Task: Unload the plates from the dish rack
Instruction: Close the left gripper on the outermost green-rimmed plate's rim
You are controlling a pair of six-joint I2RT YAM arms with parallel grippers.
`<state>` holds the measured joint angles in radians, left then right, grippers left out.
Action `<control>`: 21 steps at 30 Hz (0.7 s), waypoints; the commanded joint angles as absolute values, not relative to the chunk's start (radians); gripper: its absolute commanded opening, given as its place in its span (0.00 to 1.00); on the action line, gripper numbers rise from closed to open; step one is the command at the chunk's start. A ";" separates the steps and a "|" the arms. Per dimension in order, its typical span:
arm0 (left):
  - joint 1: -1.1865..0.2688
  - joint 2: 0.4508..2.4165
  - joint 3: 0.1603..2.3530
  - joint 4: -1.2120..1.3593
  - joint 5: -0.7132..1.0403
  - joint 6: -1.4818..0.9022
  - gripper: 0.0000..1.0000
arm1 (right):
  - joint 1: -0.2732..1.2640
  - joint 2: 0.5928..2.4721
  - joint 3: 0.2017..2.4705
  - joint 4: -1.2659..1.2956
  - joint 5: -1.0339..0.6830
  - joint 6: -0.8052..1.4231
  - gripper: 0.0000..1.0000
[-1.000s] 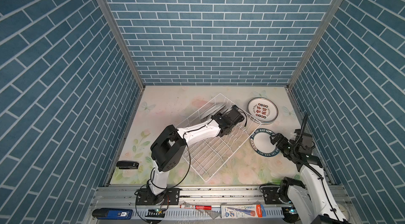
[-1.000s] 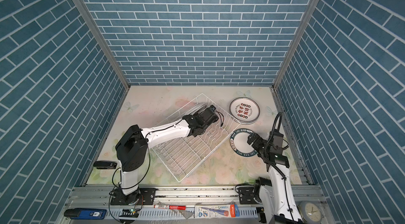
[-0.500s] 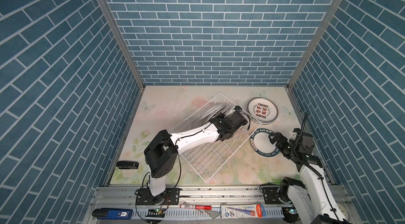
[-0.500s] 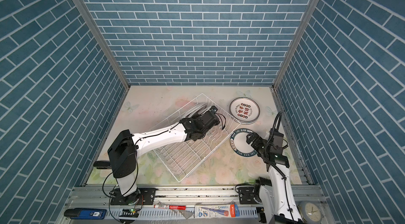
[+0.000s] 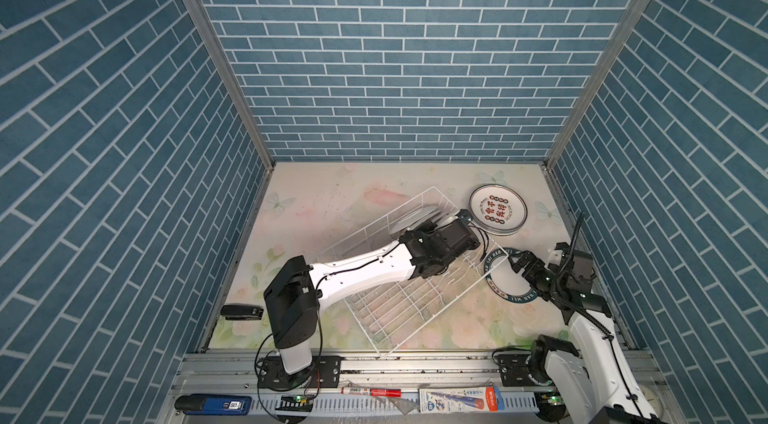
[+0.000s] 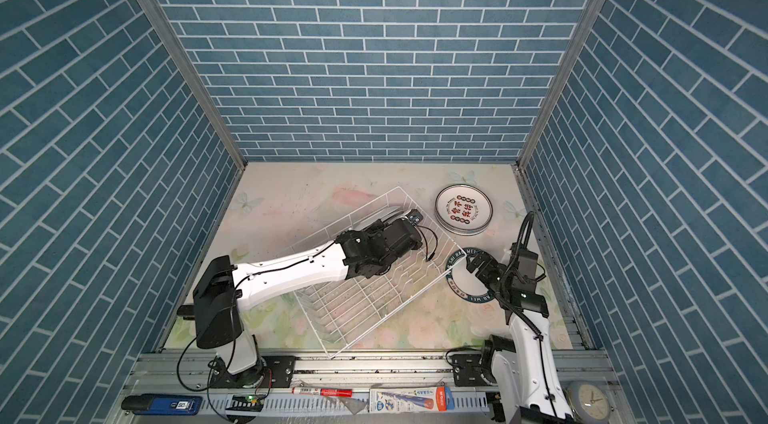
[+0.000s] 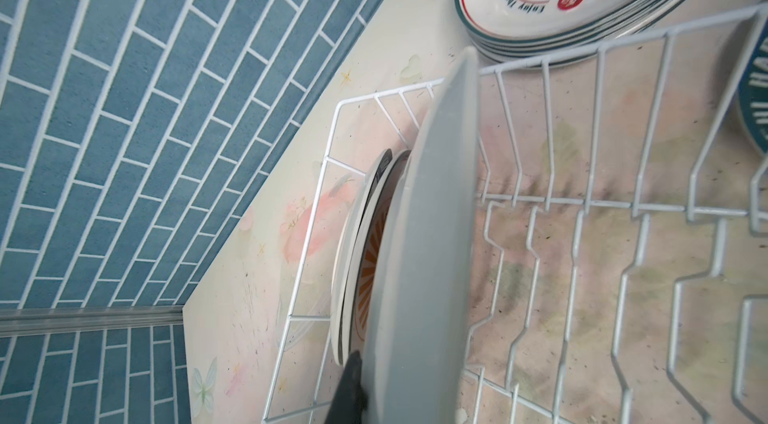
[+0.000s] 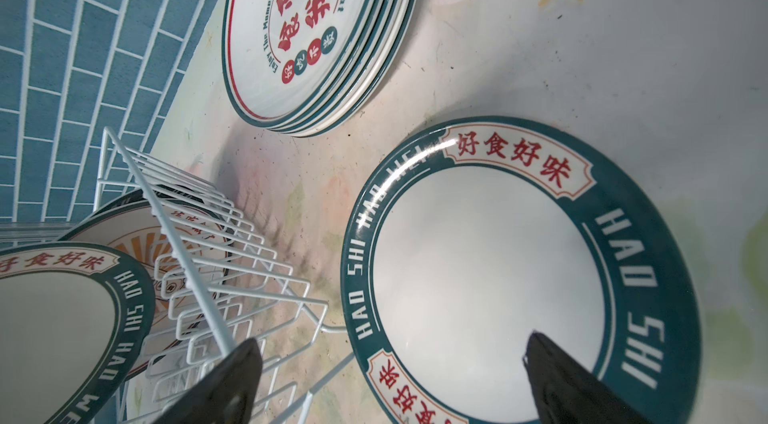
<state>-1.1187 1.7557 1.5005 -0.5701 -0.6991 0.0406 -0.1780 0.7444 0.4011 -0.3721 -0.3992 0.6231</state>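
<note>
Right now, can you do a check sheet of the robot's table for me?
Surface: flowery table, dirt specks.
Job's things: rack with at least two plates standing behind the held plate; stack and lone plate beside it.
Clutter: gadget at the table's left edge; marker, box, clock on the front rail.
Jaws: left jaws shut on the held plate; right jaws open by the lone plate.
Cables: wire loops off the left wrist.
Surroundings: blue brick walls.

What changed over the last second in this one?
The left gripper, shut on an upright plate, raised it a little over the dish rack. Unchanged: the right gripper open above the green-rimmed plate on the table, the stack of plates beside the rack, and the rack itself.
</note>
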 commanded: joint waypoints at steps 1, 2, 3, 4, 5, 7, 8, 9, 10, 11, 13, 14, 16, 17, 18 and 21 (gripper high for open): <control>-1.127 1.740 1.534 -0.563 -0.693 0.041 0.00 | -0.182 0.752 0.428 -0.352 -0.417 0.617 0.99; -1.127 1.741 1.534 -0.560 -0.698 0.040 0.00 | -0.182 0.754 0.428 -0.352 -0.419 0.617 0.99; -1.126 1.737 1.531 -0.554 -0.699 0.040 0.00 | -0.183 0.752 0.427 -0.349 -0.419 0.617 0.99; -1.127 1.732 1.529 -0.548 -0.697 0.041 0.00 | -0.182 0.753 0.426 -0.349 -0.420 0.617 0.99; -1.127 1.724 1.523 -0.539 -0.697 0.041 0.00 | -0.183 0.754 0.427 -0.347 -0.421 0.617 0.99; -1.127 1.708 1.523 -0.536 -0.687 0.041 0.00 | -0.183 0.755 0.426 -0.340 -0.429 0.617 0.99; -1.129 1.702 1.522 -0.535 -0.678 0.041 0.00 | -0.182 0.758 0.426 -0.337 -0.433 0.617 0.99; -1.129 1.695 1.522 -0.534 -0.671 0.043 0.00 | -0.182 0.761 0.426 -0.332 -0.439 0.618 0.99; -1.130 1.687 1.520 -0.532 -0.667 0.047 0.00 | -0.183 0.763 0.425 -0.324 -0.448 0.618 0.99; -1.131 1.682 1.520 -0.531 -0.665 0.047 0.00 | -0.183 0.766 0.424 -0.316 -0.457 0.620 0.99; -1.130 1.674 1.520 -0.532 -0.661 0.046 0.00 | -0.183 0.765 0.425 -0.307 -0.471 0.620 0.99; -1.131 1.668 1.517 -0.532 -0.653 0.046 0.00 | -0.183 0.765 0.428 -0.307 -0.478 0.618 0.99; -1.130 1.655 1.514 -0.528 -0.636 0.043 0.00 | -0.182 0.757 0.432 -0.306 -0.486 0.616 0.99; -1.132 1.647 1.515 -0.531 -0.635 0.041 0.00 | -0.183 0.749 0.437 -0.310 -0.490 0.614 0.99; -1.134 1.640 1.516 -0.532 -0.631 0.040 0.00 | -0.182 0.741 0.442 -0.313 -0.496 0.609 0.99; -1.135 1.602 1.511 -0.526 -0.612 0.024 0.00 | -0.182 0.710 0.464 -0.319 -0.527 0.604 0.99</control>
